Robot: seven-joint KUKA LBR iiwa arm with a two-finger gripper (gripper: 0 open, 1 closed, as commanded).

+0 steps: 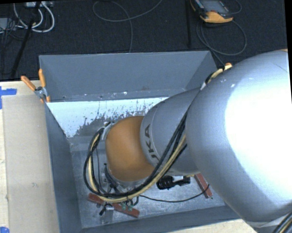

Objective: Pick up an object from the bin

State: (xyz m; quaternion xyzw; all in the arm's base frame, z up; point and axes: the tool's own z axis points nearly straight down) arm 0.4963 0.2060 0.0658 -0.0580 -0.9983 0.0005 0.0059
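Low in the grey metal bin (pixel 64 195), the KUKA arm's gripper (pixel 111 191) sits tucked beneath its rounded orange wrist cover (pixel 126 150), ringed by black and yellow cables (pixel 92 165); whether it is open or closed cannot be told. Just below it, a few thin reddish-brown sticks (pixel 129 211) lie crossed in a small cluster on the floor. They look the likeliest candidate for the pick, though no grip on them is visible. To the gripper's right rests a small black cylindrical piece (pixel 170 182), and farther right another reddish-brown strip (pixel 204 187) lies beside the broad silver arm (pixel 238 131). The step in hand appears to be settling on a target; the next move calls for a firm closing and a straight lift. The scuffed, speckled steel floor looks slick, and the sloping walls near the gripper leave little room.
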